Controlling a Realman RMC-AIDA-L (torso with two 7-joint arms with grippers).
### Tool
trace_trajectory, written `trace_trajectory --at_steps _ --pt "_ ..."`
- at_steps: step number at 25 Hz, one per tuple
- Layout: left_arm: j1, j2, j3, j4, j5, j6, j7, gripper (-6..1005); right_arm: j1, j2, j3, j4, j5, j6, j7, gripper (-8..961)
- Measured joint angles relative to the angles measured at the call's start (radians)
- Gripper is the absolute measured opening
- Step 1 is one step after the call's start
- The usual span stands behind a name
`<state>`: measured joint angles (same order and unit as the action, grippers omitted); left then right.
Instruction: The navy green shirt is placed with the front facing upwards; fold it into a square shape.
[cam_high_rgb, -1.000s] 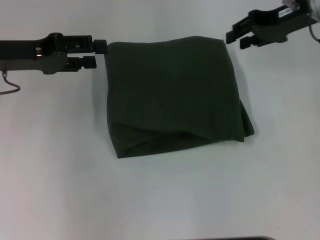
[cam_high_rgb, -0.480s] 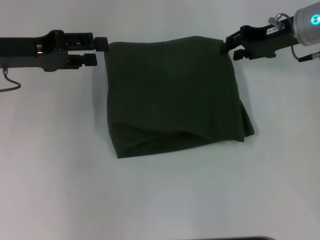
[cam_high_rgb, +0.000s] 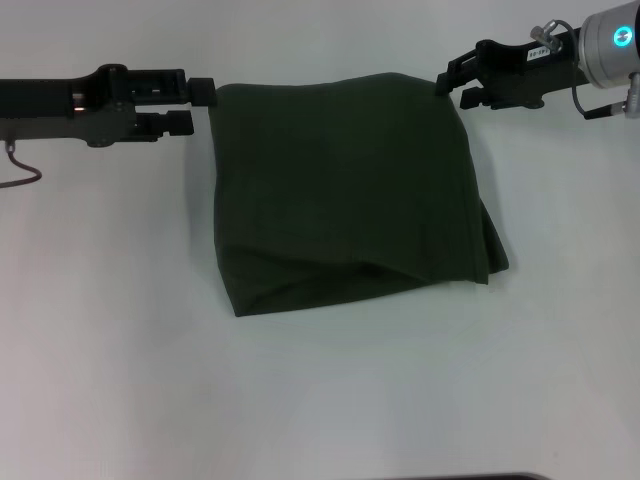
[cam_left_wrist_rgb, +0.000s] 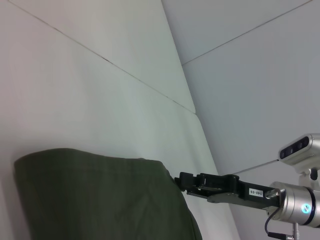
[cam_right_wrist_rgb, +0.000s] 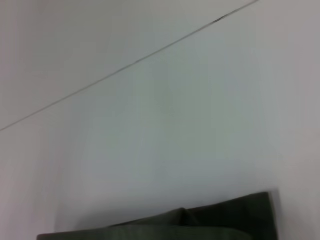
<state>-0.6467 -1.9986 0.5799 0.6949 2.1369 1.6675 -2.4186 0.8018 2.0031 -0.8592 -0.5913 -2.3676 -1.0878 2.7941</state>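
The navy green shirt (cam_high_rgb: 345, 190) lies folded into a rough square in the middle of the white table (cam_high_rgb: 320, 400), with a loose fold along its near edge and a flap sticking out at the near right. No lettering shows on the shirt. My left gripper (cam_high_rgb: 192, 105) is open at the shirt's far left corner, its upper finger clear of the cloth edge. My right gripper (cam_high_rgb: 457, 86) is open at the far right corner, right against the cloth. The left wrist view shows the shirt (cam_left_wrist_rgb: 100, 200) with the right gripper (cam_left_wrist_rgb: 182, 181) at its corner. The right wrist view catches only a strip of shirt (cam_right_wrist_rgb: 200, 225).
A thin cable (cam_high_rgb: 20, 175) hangs in a loop from the left arm. A dark edge (cam_high_rgb: 480, 477) shows at the table's near side. White tabletop surrounds the shirt on all sides.
My right gripper came in from farther right and settled against the shirt's far right corner. The left gripper and the shirt stayed where they were.
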Motion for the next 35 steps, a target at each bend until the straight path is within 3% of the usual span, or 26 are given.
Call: trace_trajectory --at_steps 6,11,16,22,24,30,35 --pt "0.000 0.000 0.000 0.000 0.000 0.000 0.000 729 0.004 -0.001 0.001 0.010 0.001 -0.010 -0.001 440" --pt "0.000 0.000 0.000 0.000 0.000 0.000 0.003 729 -0.003 -0.004 0.014 0.011 0.002 -0.010 0.007 346" --pt "0.000 0.000 0.000 0.000 0.000 0.000 0.003 729 0.001 -0.004 0.021 0.022 0.003 -0.005 0.001 353" --pt "0.002 0.001 0.000 0.000 0.000 -0.003 0.006 729 0.004 -0.002 0.040 0.022 0.006 -0.005 -0.002 286" --pt "0.002 0.001 0.000 0.000 0.000 -0.006 0.006 729 0.006 -0.002 0.040 0.022 0.006 -0.007 -0.003 106" --pt "0.003 0.001 0.000 0.000 0.000 -0.013 0.007 730 0.005 -0.004 0.039 0.022 0.013 -0.018 -0.005 64" --pt "0.003 0.002 0.000 0.000 0.000 -0.014 0.008 730 -0.002 -0.026 0.039 0.020 0.012 -0.064 -0.005 28"
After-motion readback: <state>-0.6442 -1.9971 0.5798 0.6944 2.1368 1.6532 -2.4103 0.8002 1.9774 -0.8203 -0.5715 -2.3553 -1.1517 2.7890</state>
